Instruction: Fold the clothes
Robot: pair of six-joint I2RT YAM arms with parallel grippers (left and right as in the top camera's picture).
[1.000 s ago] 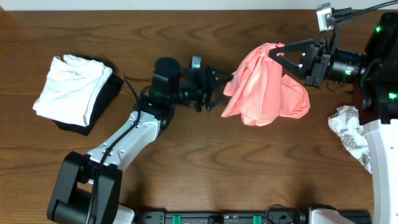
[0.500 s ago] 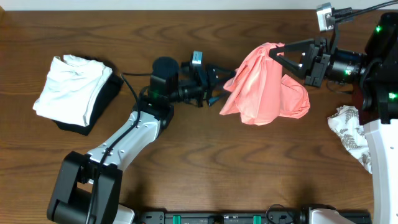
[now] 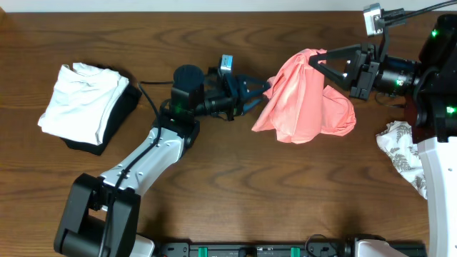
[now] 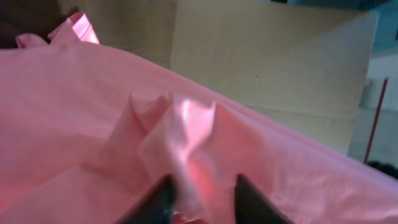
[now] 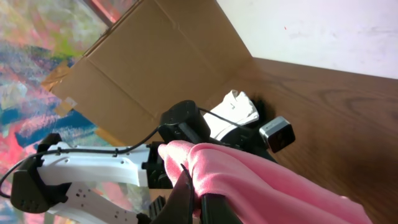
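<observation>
Left arm (image 3: 143, 160) runs from its base at the near-left table edge diagonally up to a joint near table centre, then the wrist lies roughly level, pointing right toward the clothes (image 3: 307, 100). The left gripper (image 3: 260, 89) sits at the garment's left edge. In the wrist cam its two dark fingers (image 4: 160, 196) are drawn in w/ a puckered fold of pink fabric between them. They're still closing around that fold, though the contact sits at the very bottom of the frame, so the grip isn't fully visible.

Right arm (image 3: 400, 75) comes in from the near-right corner, wrist level and pointing left. The right gripper (image 3: 314, 63) is closed tight on the top of the clothes. In its own cam the fingers (image 5: 185, 186) are nearly together, w/ a rolled pink edge clamped between them.

The clothes hang bunched btw the two grippers at right-centre of the table (image 3: 285, 185), top end lifted by the right gripper, the bulk drooping toward the wood in loose folds. No lettering visible from here.

Elsewhere: a white folded garment (image 3: 78, 100) on a dark item (image 3: 123, 111) at far left, well apart from the arms. A leaf-print cloth (image 3: 403, 153) lies at the right edge, beside the right arm.
</observation>
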